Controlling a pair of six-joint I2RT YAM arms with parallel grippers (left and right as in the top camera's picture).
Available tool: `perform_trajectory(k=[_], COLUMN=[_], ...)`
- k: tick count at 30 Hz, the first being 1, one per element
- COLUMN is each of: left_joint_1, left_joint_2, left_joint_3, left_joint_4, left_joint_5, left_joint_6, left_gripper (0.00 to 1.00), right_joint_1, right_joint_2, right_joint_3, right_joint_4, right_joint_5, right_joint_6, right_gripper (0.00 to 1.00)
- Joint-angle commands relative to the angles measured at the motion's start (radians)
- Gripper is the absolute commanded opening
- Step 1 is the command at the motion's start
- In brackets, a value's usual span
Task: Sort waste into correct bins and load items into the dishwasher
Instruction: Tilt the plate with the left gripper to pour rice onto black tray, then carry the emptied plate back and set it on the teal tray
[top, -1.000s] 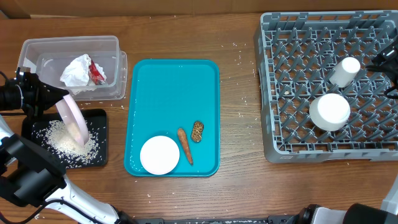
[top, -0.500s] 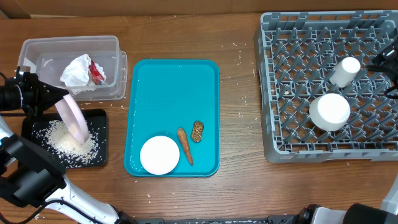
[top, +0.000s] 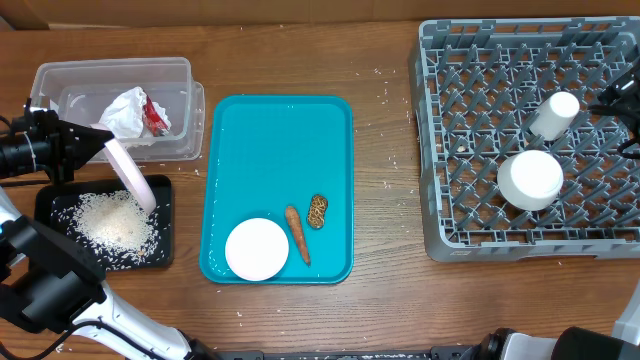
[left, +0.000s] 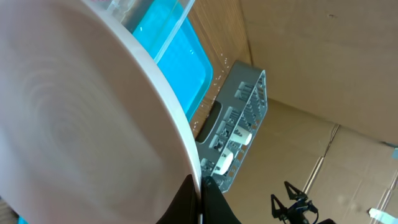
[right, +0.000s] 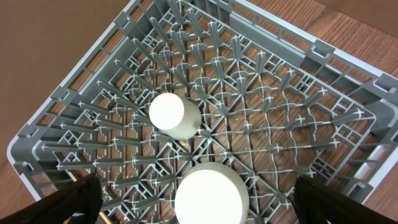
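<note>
The large plate, pale pink with a whiter rim, hangs steeply tilted at the left of the overhead frame. The left gripper pinches its upper edge. Its lower edge is over the black tray, which holds a heap of white rice. At the right, the right gripper stands spread wide above the grey rack, where a white bowl and cup sit.

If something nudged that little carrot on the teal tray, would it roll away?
Probably a little: the carrot looks rounded and tapered, so it would likely swing round its thin end, not roll straight. The teal tray looks smooth and glossy, so it may slide too. Being small and solid-looking, it is likely light and stiff.
</note>
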Motion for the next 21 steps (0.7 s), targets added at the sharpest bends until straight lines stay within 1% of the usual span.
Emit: perform_trajectory(k=[1,3,4,5,7,8,10,13,17,21], left_joint_1=[0.006,0.006,0.006,0.006,0.008,0.013,0.019,0.019,0.025,0.014], left_joint_2=[-0.015,-0.015,-0.023,-0.023,-0.021,-0.019,-0.018,-0.018,-0.018,-0.033], left_joint_3=[-0.004,-0.008,-0.023,-0.026,-0.027,-0.027,-0.031,-0.04,-0.066,-0.078], left_joint_4=[-0.003,-0.003,-0.003,-0.003,0.028,0.016,-0.003,-0.003,-0.003,-0.003], left_joint_5=[0.01,0.005,0.06,0.075,0.061,0.06,0.054,-0.01,0.011,0.014], left_joint_6=[-0.058,-0.058,-0.056,-0.056,-0.07,-0.084,-0.074,-0.071,-0.022,-0.015], left_gripper=[0.04,0.04,0.05,0.05,0.04,0.05,0.04,0.04,0.05,0.04], right_joint_1=[-0.001,-0.001,-0.001,-0.001,-0.001,-0.001,-0.001,-0.001,-0.001,-0.001], right_joint_2=[-0.005,-0.005,-0.005,-0.005,-0.005,-0.005,-0.005,-0.005,-0.005,-0.005], right_joint_3=[0.006,0.006,0.007,0.006,0.006,0.006,0.006,0.006,0.006,0.006], right_joint_4=[0.005,0.005,0.005,0.005,0.005,0.005,0.005,0.005,0.005,0.005], right_joint_5=[0.011,0.011,0.011,0.011,0.011,0.011,0.011,0.011,0.011,0.011], right_joint_6=[-0.005,-0.005,-0.005,-0.005,-0.005,-0.005,-0.005,-0.005,-0.005,-0.005], right_gripper=[1.0,1.0,1.0,1.0,1.0,1.0,1.0,1.0,1.0,1.0])
